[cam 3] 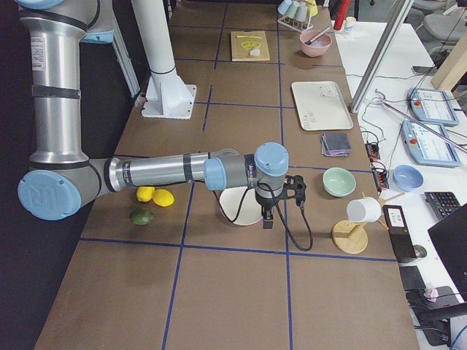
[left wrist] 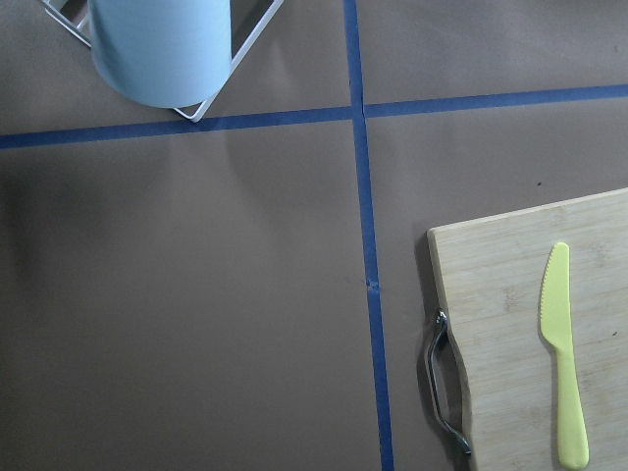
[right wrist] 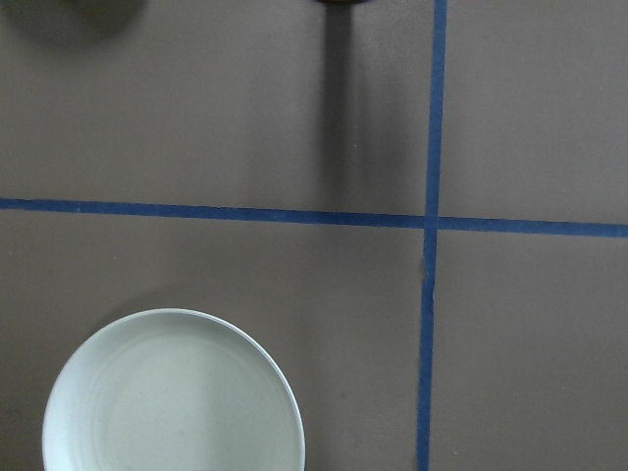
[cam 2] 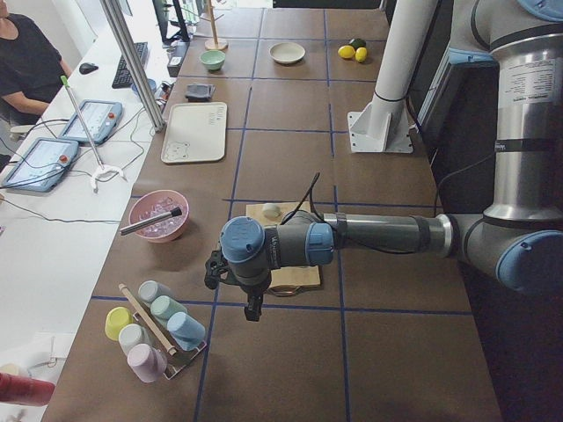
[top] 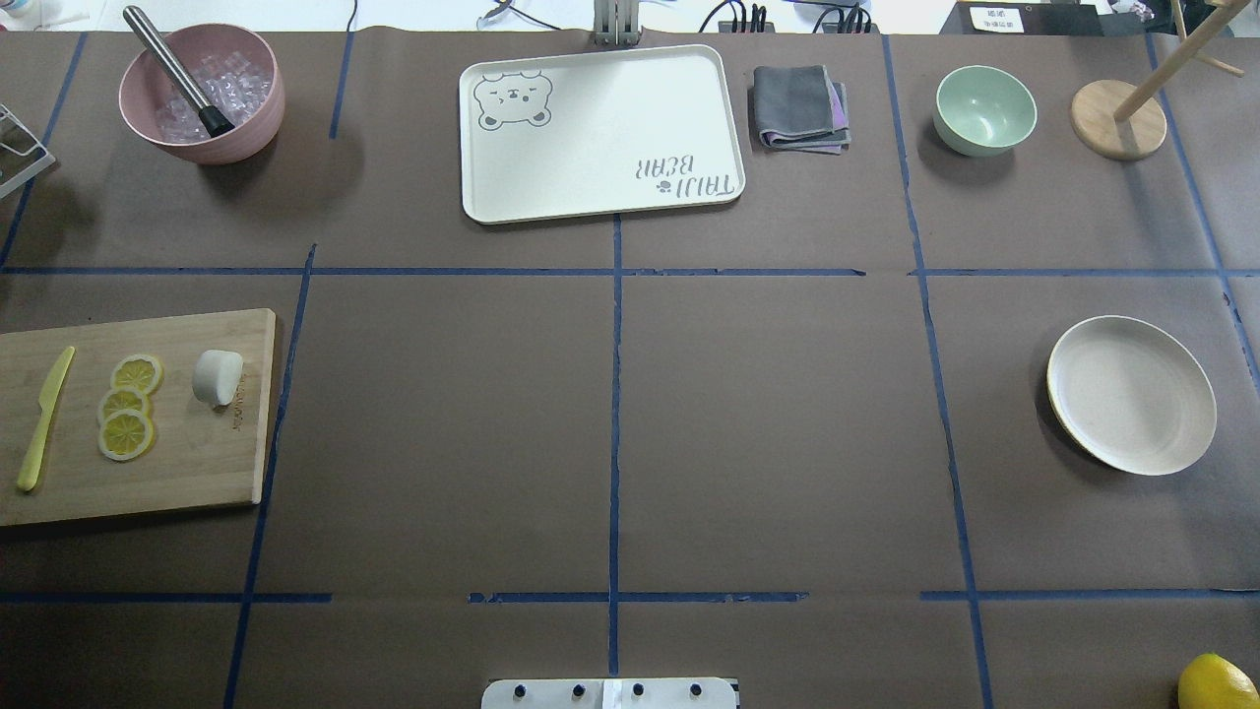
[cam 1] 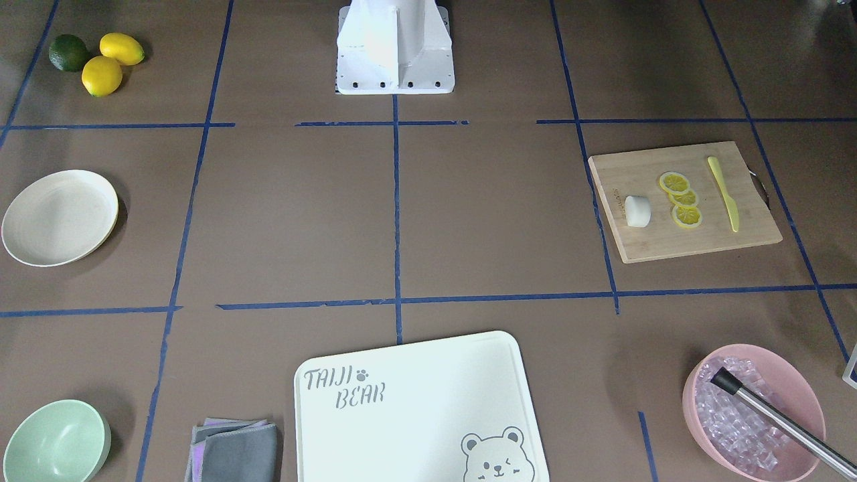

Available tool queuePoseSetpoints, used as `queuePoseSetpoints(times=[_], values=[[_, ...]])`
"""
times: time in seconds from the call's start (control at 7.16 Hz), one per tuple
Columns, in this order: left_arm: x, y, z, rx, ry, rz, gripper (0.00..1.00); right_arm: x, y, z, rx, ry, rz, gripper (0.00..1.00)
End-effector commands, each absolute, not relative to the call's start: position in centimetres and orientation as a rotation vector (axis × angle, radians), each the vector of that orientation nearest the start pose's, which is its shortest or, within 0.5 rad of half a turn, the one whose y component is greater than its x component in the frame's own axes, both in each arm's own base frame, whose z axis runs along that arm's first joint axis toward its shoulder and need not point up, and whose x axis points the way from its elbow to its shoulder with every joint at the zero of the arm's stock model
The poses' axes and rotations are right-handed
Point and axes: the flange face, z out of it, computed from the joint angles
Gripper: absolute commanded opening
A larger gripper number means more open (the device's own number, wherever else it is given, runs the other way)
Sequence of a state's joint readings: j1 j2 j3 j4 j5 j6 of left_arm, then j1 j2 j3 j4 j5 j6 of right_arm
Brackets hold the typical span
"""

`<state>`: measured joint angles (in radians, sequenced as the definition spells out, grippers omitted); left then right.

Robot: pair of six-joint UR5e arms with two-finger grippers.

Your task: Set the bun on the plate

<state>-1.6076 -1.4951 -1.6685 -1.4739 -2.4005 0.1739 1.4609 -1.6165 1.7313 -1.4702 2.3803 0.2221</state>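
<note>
The bun (top: 218,376), a small white lump, lies on the wooden cutting board (top: 197,473) at the table's left, beside three lemon slices (top: 126,404) and a yellow knife (top: 44,418). It also shows as bun (cam 1: 637,211). Far to the right sits the cream plate (top: 1130,394), with nothing on it, and the right wrist view shows the plate (right wrist: 172,392) below the camera. My left gripper (cam 2: 252,308) hangs past the board's outer end; only the left side view shows it. My right gripper (cam 3: 267,221) hangs over the plate's edge. For both I cannot tell open or shut.
Along the far edge stand a pink bowl (top: 202,94) of ice with a metal tool, a white tray (top: 600,133), a folded cloth (top: 799,106), a green bowl (top: 984,108) and a wooden stand (top: 1117,118). Lemons and a lime (cam 1: 100,57) lie near the plate. A cup rack (cam 2: 154,330) stands beyond the board.
</note>
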Motion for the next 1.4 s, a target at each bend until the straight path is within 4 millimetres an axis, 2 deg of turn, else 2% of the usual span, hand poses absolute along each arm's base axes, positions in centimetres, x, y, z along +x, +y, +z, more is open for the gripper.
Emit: queuePoseSetpoints(times=[0.0, 0.28, 0.42, 0.7, 1.12, 1.26], values=[[-7.7, -45.2, 65.0, 0.021, 0.832, 0.099, 1.00, -4.7, -48.1, 63.0, 0.101, -0.827, 0.094, 1.00], [-7.7, -45.3, 64.7, 0.025, 0.832, 0.098, 1.00, -8.1, -46.2, 66.1, 0.140, -0.900, 0.144, 1.00], [-7.7, -45.3, 64.7, 0.025, 0.832, 0.097, 1.00, -8.9, -44.8, 66.8, 0.119, -0.905, 0.130, 1.00], [-7.7, -45.3, 64.6, 0.027, 0.832, 0.097, 1.00, -11.7, -43.2, 68.2, 0.086, -0.868, 0.082, 1.00], [-7.7, -45.4, 64.1, 0.038, 0.830, 0.102, 1.00, -13.0, -42.3, 69.0, 0.064, -0.850, 0.057, 0.97], [-7.7, -45.3, 63.5, 0.046, 0.828, 0.105, 1.00, -12.8, -41.9, 69.4, 0.057, -0.846, 0.060, 0.90]])
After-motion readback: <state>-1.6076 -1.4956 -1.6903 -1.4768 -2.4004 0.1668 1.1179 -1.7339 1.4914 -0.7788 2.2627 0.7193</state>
